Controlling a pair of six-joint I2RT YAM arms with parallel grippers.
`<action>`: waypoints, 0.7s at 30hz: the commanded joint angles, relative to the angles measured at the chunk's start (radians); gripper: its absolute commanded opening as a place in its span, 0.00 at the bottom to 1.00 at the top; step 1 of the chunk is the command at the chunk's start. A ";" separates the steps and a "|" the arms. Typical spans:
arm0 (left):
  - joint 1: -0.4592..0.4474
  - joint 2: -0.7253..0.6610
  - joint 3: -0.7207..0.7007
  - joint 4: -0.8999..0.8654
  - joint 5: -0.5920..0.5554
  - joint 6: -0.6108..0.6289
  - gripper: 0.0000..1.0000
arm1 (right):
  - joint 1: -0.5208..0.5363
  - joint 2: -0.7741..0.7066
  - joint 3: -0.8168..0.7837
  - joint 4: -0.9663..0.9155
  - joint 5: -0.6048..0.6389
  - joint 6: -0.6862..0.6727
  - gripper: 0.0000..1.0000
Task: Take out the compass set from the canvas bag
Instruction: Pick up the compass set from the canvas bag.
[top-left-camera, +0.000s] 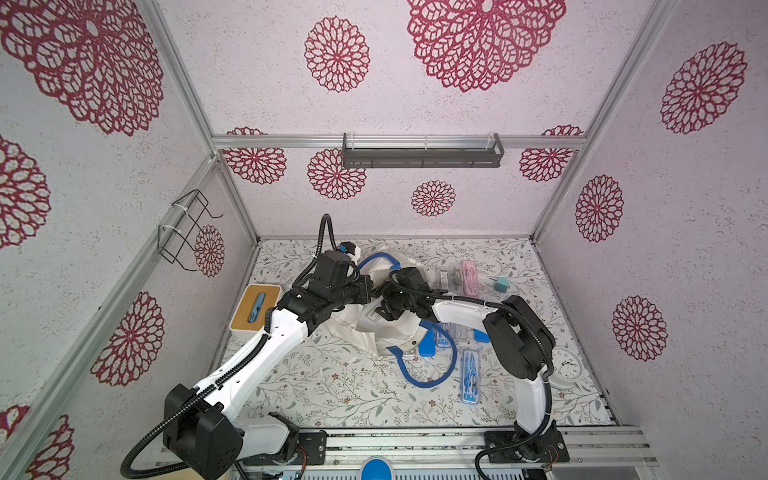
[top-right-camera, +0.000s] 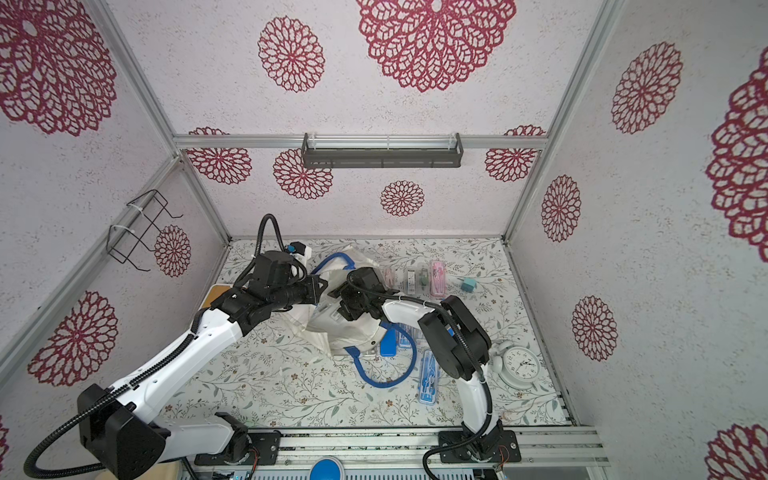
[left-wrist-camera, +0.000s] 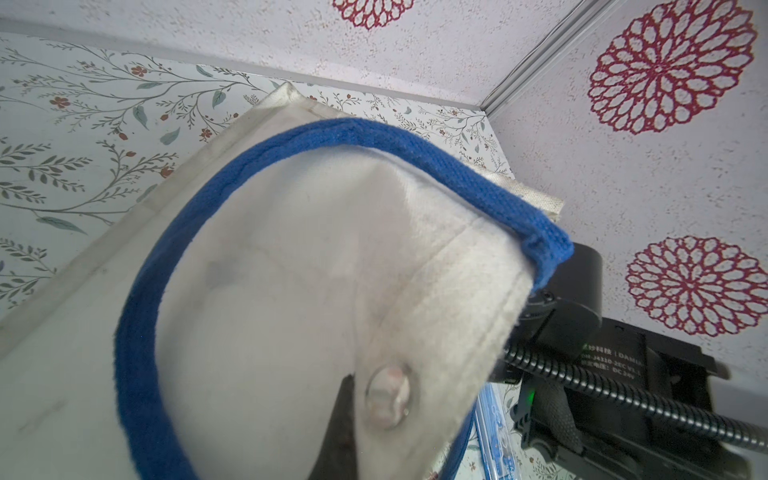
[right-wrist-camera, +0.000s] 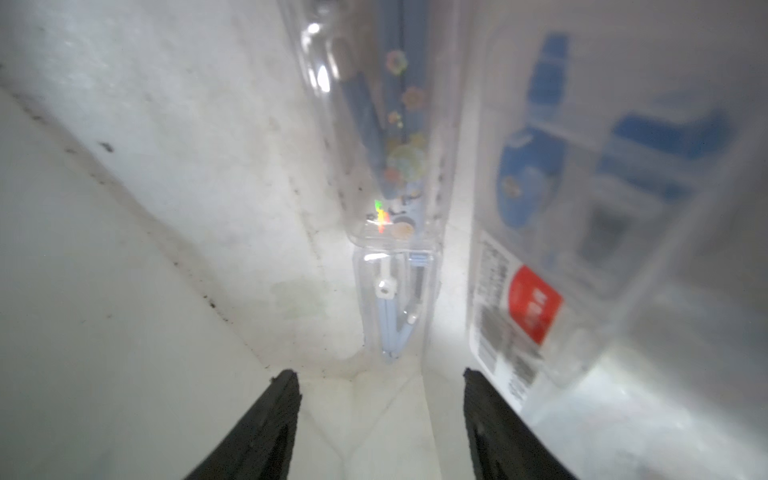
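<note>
Mid-table, left gripper (top-left-camera: 367, 291) clamped on the rim of the canvas bag (top-left-camera: 390, 329); right gripper (right-wrist-camera: 382, 415) spread, empty, inside the bag before the clear-cased compass set (right-wrist-camera: 392, 195); adjacent case (right-wrist-camera: 623, 187) bears an illegible red label (right-wrist-camera: 534, 305); motor plate (left-wrist-camera: 615, 361) reads "DAMIA…", "DC 24V".

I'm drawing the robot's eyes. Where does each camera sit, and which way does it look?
Top views: high at the front, looking down on the table; left arm, right arm show.
Left wrist: on the left arm, facing the canvas bag's lifted rim and blue handle; the right arm shows.
Right wrist: looking into the bag at a clear compass case; the open right end effector shows.
Shared: every view shows the bag.
</note>
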 joint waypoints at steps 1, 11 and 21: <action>-0.006 0.000 0.024 0.029 -0.001 -0.002 0.00 | -0.012 -0.065 -0.003 -0.087 0.026 -0.044 0.59; -0.006 -0.002 0.022 0.028 0.000 0.002 0.00 | -0.027 -0.071 0.002 -0.230 0.060 -0.117 0.67; -0.011 -0.003 0.023 0.029 0.025 -0.014 0.00 | -0.036 0.091 0.094 -0.140 0.048 -0.118 0.62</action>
